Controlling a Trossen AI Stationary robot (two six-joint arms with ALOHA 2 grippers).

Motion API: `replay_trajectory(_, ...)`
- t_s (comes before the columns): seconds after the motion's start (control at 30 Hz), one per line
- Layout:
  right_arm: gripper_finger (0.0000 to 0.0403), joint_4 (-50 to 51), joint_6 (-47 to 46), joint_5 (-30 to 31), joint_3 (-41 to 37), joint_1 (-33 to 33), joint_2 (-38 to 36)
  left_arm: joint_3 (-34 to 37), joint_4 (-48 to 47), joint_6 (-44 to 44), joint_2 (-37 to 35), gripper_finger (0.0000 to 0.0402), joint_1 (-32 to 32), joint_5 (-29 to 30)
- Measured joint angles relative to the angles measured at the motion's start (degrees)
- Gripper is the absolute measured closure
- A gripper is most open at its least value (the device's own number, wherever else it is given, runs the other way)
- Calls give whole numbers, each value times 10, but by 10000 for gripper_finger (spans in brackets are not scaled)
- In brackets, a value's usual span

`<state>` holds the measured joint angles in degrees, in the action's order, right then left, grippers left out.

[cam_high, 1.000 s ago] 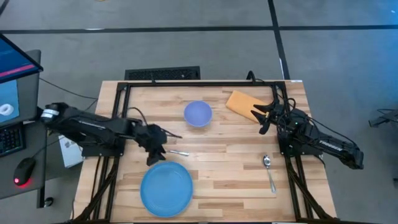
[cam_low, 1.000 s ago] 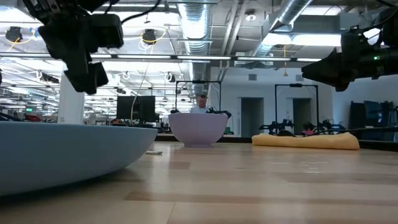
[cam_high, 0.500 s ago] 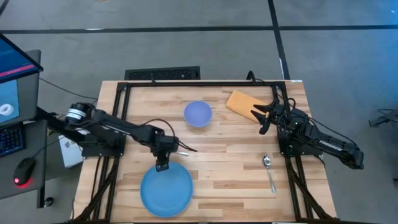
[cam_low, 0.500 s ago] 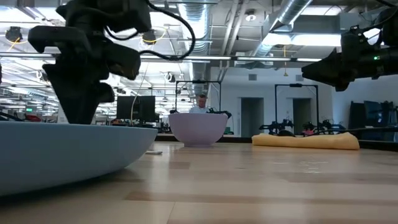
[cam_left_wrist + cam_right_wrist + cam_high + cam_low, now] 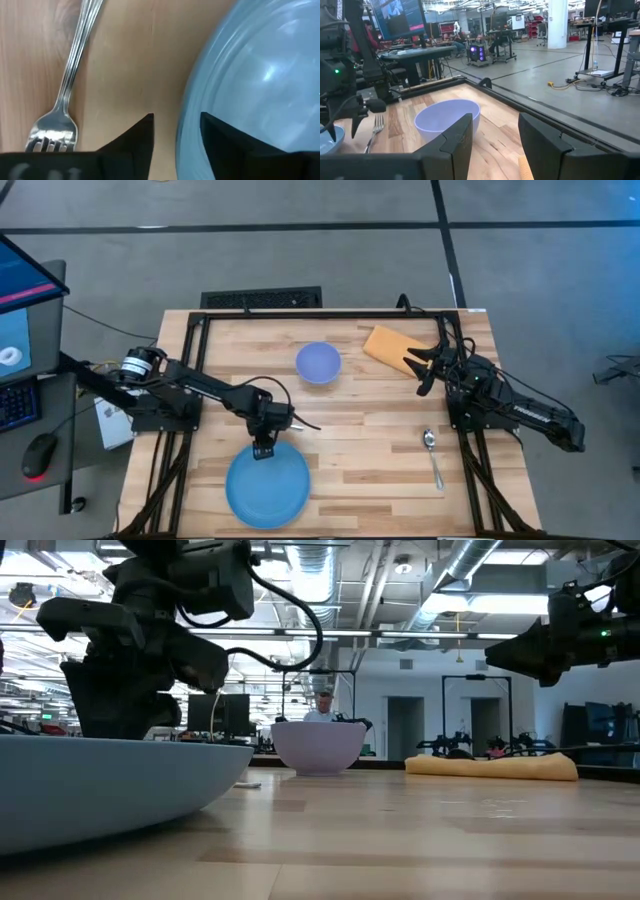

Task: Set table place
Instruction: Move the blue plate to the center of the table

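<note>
A blue plate (image 5: 267, 485) lies on the pale wooden table (image 5: 360, 430) near its front edge. My left gripper (image 5: 263, 450) is open and low at the plate's far rim. In the left wrist view (image 5: 176, 125) one finger stands over the plate (image 5: 250, 75) and the other over bare wood, with the rim between them. Whether they touch it, I cannot tell. A fork (image 5: 65, 100) lies on the table just beyond the rim. My right gripper (image 5: 424, 372) is open and empty, above the table at the far right.
A lavender bowl (image 5: 318, 363) stands at the far middle. An orange-tan pad (image 5: 388, 346) lies at the far right, beside my right gripper. A spoon (image 5: 432, 455) lies at the near right. Bare wood shows between the plate and the spoon.
My left gripper has gone mainly down and a little toward the table's near edge, from beside the fork to the plate's far rim. The plate, fork and my right arm have kept still.
</note>
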<state>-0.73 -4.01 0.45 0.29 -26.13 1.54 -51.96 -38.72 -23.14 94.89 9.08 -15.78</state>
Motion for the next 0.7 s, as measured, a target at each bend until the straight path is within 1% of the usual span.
replay_trajectory(0.27,218,0,0,0,0,0,0,0,-3,0,-1,349,0,-4)
replay_trajectory(0.43,218,0,0,0,0,0,0,0,-1,2,-1,390,-1,-5)
replay_trajectory(0.5,218,0,0,0,0,0,0,0,2,2,-1,397,0,-10)
replay_trajectory(0.7,218,0,1,0,0,0,0,1,10,2,-1,399,0,-11)
